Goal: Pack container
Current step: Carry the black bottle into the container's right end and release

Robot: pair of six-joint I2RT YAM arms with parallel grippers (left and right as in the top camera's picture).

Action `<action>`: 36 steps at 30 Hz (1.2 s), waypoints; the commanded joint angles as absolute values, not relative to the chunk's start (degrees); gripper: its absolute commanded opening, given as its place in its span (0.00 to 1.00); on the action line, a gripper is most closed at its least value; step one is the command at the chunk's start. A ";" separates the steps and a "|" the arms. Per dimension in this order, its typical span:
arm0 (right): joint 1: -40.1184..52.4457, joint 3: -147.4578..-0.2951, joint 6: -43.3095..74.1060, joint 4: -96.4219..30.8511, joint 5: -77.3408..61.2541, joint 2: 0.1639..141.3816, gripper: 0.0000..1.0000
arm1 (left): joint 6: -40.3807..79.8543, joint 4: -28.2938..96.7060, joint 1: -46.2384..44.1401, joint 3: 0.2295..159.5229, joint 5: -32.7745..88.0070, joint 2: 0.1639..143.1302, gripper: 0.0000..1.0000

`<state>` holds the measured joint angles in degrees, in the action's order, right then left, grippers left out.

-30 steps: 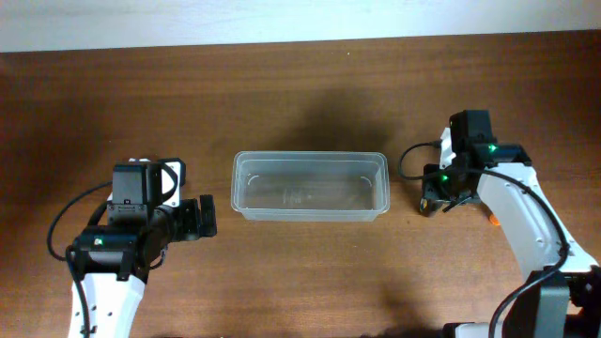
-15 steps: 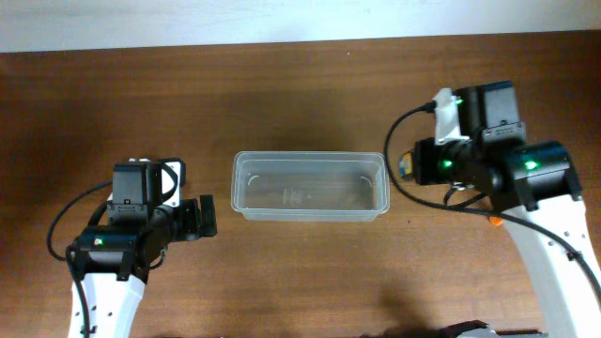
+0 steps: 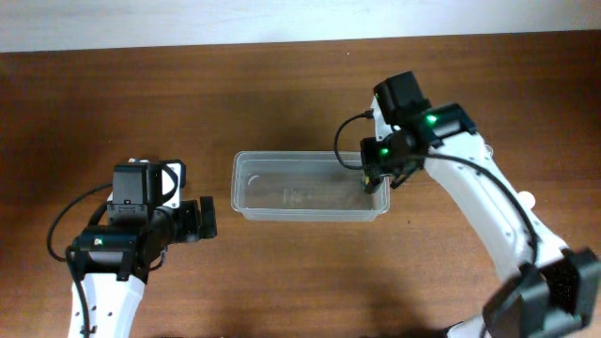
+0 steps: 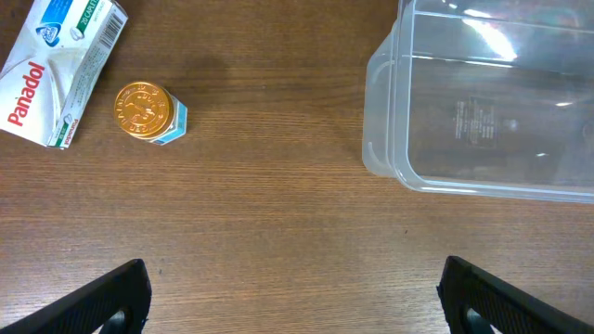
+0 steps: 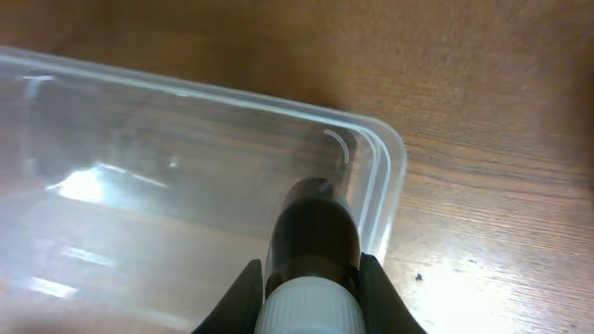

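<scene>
The clear plastic container [image 3: 310,186] lies at the table's middle; it also shows in the left wrist view [image 4: 483,102] and the right wrist view [image 5: 186,167]. My right gripper [image 3: 374,178] is shut on a dark brown bottle with a white cap [image 5: 313,246] and holds it over the container's right end, just inside the corner. My left gripper [image 3: 207,218] is open and empty, left of the container, its fingertips [image 4: 297,297] above bare wood.
A white Panadol box [image 4: 60,70] and a small bottle with a gold cap [image 4: 147,113] lie on the table to the left of the container. A small white object [image 3: 528,199] lies at the right.
My right arm has swung left from the table's right side, carrying the bottle over the container's right end. The left arm has not moved.
</scene>
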<state>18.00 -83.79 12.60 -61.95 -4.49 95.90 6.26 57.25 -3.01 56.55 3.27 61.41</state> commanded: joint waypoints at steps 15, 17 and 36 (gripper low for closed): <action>18.37 -83.79 15.53 -57.43 -1.21 103.85 0.12 | 6.37 57.34 -3.22 57.69 4.32 61.45 0.99; 18.37 -83.79 15.53 -57.14 -0.80 104.53 0.12 | 6.39 57.34 -3.22 57.69 4.32 61.45 0.99; 18.37 -83.79 15.51 -55.20 2.00 107.24 0.39 | 6.37 57.36 -3.22 57.69 4.32 61.45 0.99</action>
